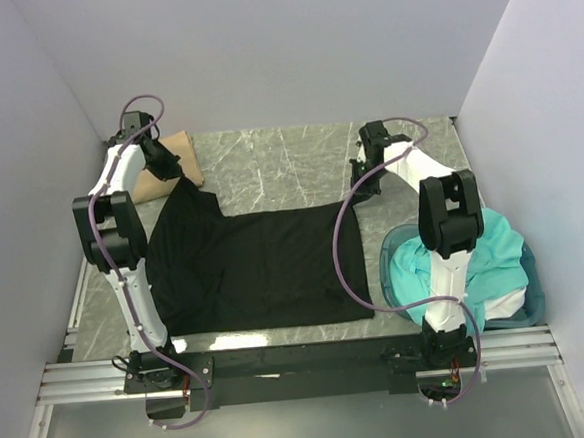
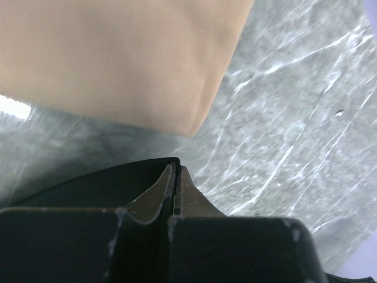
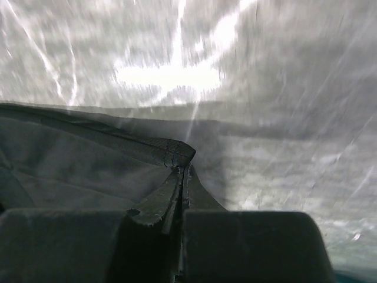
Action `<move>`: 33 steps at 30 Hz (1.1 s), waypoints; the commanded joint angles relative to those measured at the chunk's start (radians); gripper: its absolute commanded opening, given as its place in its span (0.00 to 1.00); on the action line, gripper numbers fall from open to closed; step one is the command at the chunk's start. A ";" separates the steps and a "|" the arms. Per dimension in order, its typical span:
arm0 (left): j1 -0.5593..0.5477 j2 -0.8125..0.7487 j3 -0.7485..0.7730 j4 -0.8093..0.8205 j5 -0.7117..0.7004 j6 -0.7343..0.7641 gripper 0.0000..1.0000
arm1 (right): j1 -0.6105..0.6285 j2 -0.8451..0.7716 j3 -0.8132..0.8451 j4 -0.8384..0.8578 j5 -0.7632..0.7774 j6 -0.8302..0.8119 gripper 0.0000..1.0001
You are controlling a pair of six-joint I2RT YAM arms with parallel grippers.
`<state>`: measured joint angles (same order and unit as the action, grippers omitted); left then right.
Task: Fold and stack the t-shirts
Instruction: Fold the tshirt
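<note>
the black t-shirt [image 1: 255,267] lies spread out across the middle of the worktop [image 1: 268,161]. it is a broad, matt, dark sheet with a straight edge on the right and a short sleeve reaching out at the far left. the near part lies smooth, with soft creases toward the left. the left jaws are pressed together on the cloth's far left edge, and the black fabric [image 2: 88,186] comes right up to their tips. the right jaws are also together, clamped on the far right corner, where a stitched hem [image 3: 168,152] folds over their tips. just beside the left jaws, in the far left corner, a tan t-shirt [image 1: 173,162] lies folded and smooth. at the near right, crumpled teal t-shirts [image 1: 494,240] are heaped in a blue tub [image 1: 387,262] and spill over its rim.
</note>
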<state>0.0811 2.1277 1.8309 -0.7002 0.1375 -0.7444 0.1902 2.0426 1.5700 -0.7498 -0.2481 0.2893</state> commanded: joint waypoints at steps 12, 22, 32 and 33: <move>0.034 0.052 0.225 -0.082 0.070 -0.016 0.01 | 0.002 0.148 0.363 -0.125 0.105 -0.001 0.00; 0.034 -0.292 -0.208 -0.009 0.093 -0.045 0.01 | 0.002 0.031 0.219 -0.022 0.115 -0.016 0.00; 0.034 -0.597 -0.570 0.025 0.050 -0.104 0.01 | 0.003 -0.054 0.111 0.007 0.112 -0.024 0.00; 0.032 -0.617 -0.591 0.022 0.041 -0.107 0.01 | 0.002 -0.062 0.102 0.010 0.112 -0.024 0.00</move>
<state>0.1162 1.5764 1.2987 -0.6918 0.2039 -0.8238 0.1902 2.0663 1.6901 -0.7692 -0.1467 0.2817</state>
